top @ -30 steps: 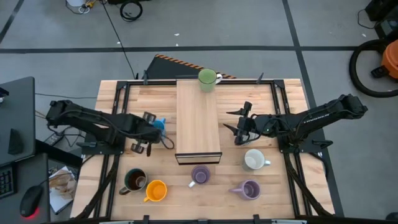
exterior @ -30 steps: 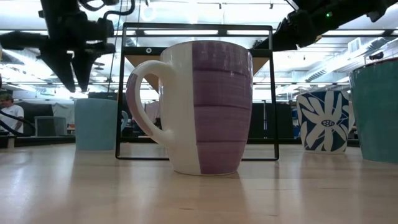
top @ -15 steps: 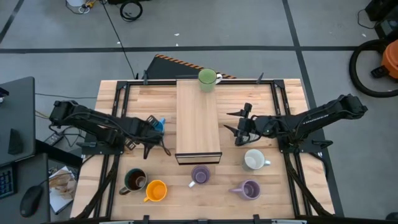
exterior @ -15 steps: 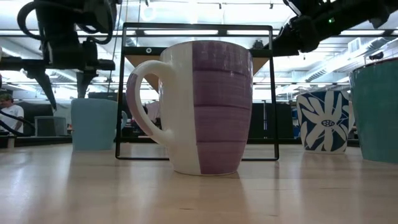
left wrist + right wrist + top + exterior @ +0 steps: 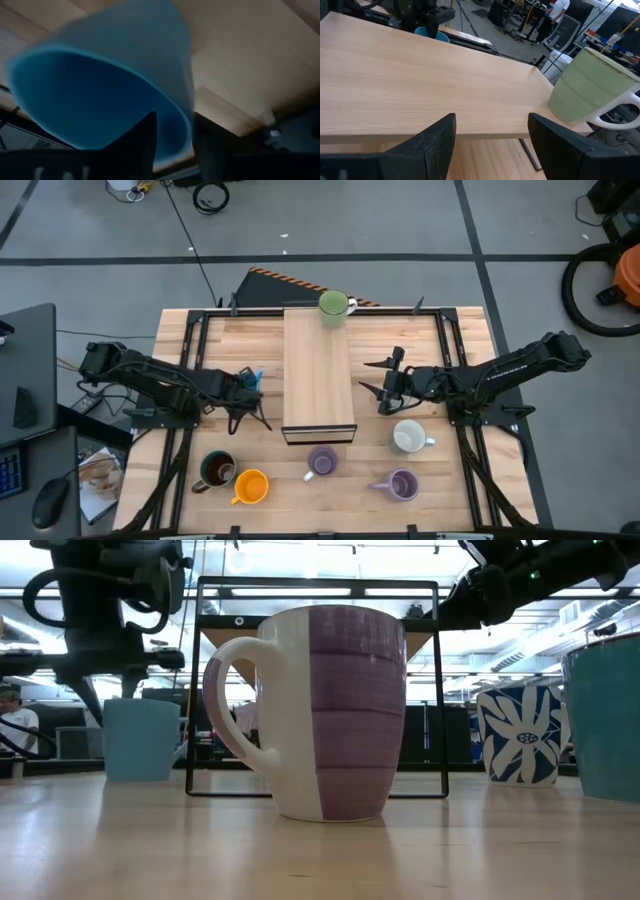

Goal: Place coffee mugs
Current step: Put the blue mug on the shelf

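Observation:
My left gripper (image 5: 243, 394) is closing on the blue mug (image 5: 140, 740), which stands left of the raised wooden platform (image 5: 318, 370); in the high view the gripper hides most of the mug (image 5: 252, 376). My right gripper (image 5: 385, 386) hangs open and empty just right of the platform, above the table. The green mug (image 5: 333, 305) stands on the platform's far end and shows in the right wrist view (image 5: 590, 90). A white mug (image 5: 408, 437), two lavender mugs (image 5: 322, 462) (image 5: 400, 484), a dark brown mug (image 5: 216, 470) and an orange mug (image 5: 250, 485) stand along the near side. My left gripper is closing on the blue mug's rim and wall (image 5: 186, 131), one finger (image 5: 145, 140) inside the mug and one (image 5: 212, 145) outside. The fingers come from above, pointing down. In the low view the mug's base is at table level.
The platform rests on a black wire frame (image 5: 440, 690) in the table's middle. Black rails (image 5: 190, 360) run along the table's left and right sides. In the low view a lavender-and-white mug (image 5: 330, 710) stands close in front, and a blue-flowered mug (image 5: 520, 735) to its right.
My left gripper has turned about and come down over the blue mug, taking its rim between its fingers. The mug has shifted a little toward the table's left edge.

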